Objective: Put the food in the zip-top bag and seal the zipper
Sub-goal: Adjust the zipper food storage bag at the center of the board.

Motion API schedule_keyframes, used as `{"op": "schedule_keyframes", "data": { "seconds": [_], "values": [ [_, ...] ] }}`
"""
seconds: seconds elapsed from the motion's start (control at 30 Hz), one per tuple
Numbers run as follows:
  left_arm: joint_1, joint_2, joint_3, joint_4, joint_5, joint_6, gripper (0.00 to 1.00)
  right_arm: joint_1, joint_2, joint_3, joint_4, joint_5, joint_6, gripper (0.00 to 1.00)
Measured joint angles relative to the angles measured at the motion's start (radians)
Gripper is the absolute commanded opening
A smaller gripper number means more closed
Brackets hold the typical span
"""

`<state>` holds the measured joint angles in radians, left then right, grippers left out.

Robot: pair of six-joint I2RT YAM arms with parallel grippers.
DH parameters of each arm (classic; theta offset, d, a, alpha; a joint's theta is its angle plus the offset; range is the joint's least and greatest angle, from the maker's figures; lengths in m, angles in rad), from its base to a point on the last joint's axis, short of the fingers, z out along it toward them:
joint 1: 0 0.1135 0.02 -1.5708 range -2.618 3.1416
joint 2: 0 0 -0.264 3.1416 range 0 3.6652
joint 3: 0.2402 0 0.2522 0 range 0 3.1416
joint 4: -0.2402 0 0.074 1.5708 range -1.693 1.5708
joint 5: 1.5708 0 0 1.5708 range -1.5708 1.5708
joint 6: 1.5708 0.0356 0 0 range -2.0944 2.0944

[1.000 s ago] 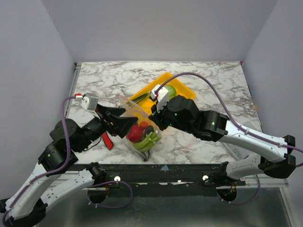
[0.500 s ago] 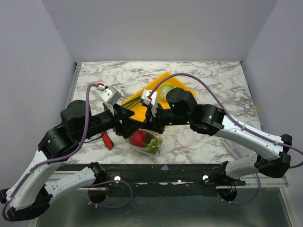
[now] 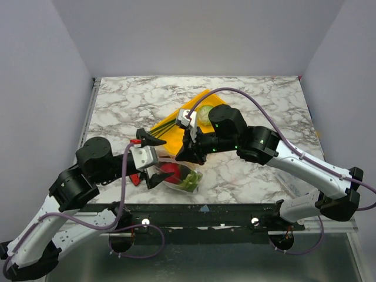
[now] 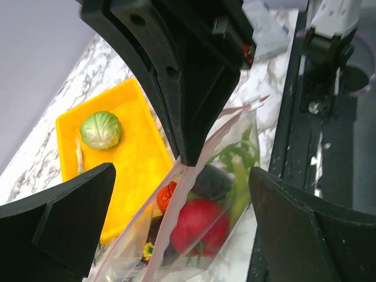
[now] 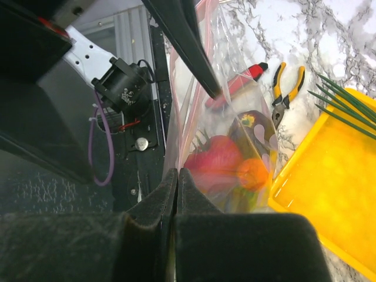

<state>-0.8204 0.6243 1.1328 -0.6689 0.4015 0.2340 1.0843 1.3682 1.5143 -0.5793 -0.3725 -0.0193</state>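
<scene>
The clear zip-top bag (image 3: 183, 176) stands on the table's near middle, holding a red tomato (image 4: 200, 226), a dark eggplant (image 4: 212, 179), an orange-red chili (image 4: 166, 197) and a green leek (image 4: 241, 176). My right gripper (image 3: 184, 155) is shut on the bag's mouth edge, pinching the pinkish zipper (image 4: 175, 208); in the right wrist view (image 5: 177, 171) its jaws are pressed together on the plastic. My left gripper (image 3: 160, 157) is open beside the bag, a finger on each side of it, touching nothing. A green cabbage (image 3: 205, 111) and thin green onions (image 3: 167, 124) lie on the yellow tray (image 3: 222, 103).
A red-handled tool (image 5: 241, 79) and yellow-handled pliers (image 5: 285, 88) lie on the marble left of the bag. The tray sits just behind the bag. The table's black front rail (image 4: 305, 147) runs close to the bag's near side.
My left gripper has opened a little wider and moved slightly lower. My right gripper still holds the bag edge, and the bag has sagged lower.
</scene>
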Motion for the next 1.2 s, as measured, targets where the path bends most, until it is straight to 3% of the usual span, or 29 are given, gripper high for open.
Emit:
{"op": "schedule_keyframes", "data": {
  "seconds": [0.17, 0.47, 0.63, 0.7, 0.8, 0.87, 1.0, 1.2],
  "values": [
    [0.0, 0.1, -0.003, -0.032, -0.014, 0.143, 0.92, 0.0, 0.007, 0.001, 0.0, -0.005, 0.029, 0.0],
    [0.0, 0.119, -0.102, -0.004, -0.05, 0.224, 0.48, 0.0, 0.014, 0.014, -0.014, 0.028, 0.155, 0.06],
    [0.0, 0.108, -0.157, 0.046, -0.099, 0.215, 0.36, 0.0, -0.004, 0.009, -0.021, 0.072, 0.275, 0.07],
    [0.0, 0.098, -0.179, 0.06, -0.111, 0.21, 0.29, -0.001, -0.016, 0.001, -0.022, 0.084, 0.293, 0.16],
    [0.0, 0.079, -0.195, 0.07, -0.12, 0.203, 0.16, -0.001, -0.031, 0.0, -0.026, 0.124, 0.328, 0.42],
    [0.0, 0.075, -0.195, 0.072, -0.119, 0.195, 0.13, -0.001, -0.037, 0.003, -0.043, 0.154, 0.343, 0.5],
    [0.0, 0.091, -0.18, 0.06, -0.114, 0.179, 0.03, 0.0, -0.059, 0.005, -0.098, 0.216, 0.35, 0.62],
    [0.0, 0.157, -0.102, -0.002, -0.095, 0.156, 0.0, 0.131, -0.192, -0.037, -0.129, 0.378, 0.266, 0.65]
  ]
}}
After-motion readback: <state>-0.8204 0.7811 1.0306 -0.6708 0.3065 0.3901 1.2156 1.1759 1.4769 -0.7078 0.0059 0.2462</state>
